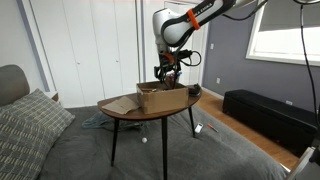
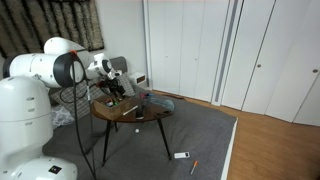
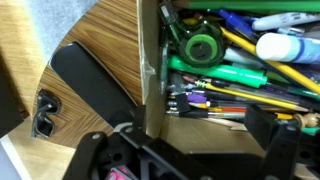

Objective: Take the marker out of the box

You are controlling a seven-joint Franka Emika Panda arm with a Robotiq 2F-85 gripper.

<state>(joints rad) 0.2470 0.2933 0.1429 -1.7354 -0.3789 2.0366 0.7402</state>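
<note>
The brown cardboard box (image 1: 155, 98) stands on the round wooden table (image 1: 120, 108) and shows in both exterior views (image 2: 130, 103). In the wrist view the box wall (image 3: 150, 70) stands upright, and inside lie several pens and markers, among them a green marker (image 3: 240, 75) and a blue one (image 3: 245, 20). My gripper (image 3: 200, 128) is open and empty. It hangs low over the near edge of the box, with the brown inside of the box between its fingers. It also shows in both exterior views (image 1: 168, 74) (image 2: 118, 90).
A roll of green tape (image 3: 205, 47) and a white tube (image 3: 285, 47) lie in the box among the pens. A flat black object (image 3: 90, 85) lies on the tabletop beside the box. A dark bench (image 1: 265, 112) stands by the wall. A grey bed (image 1: 30, 125) is nearby.
</note>
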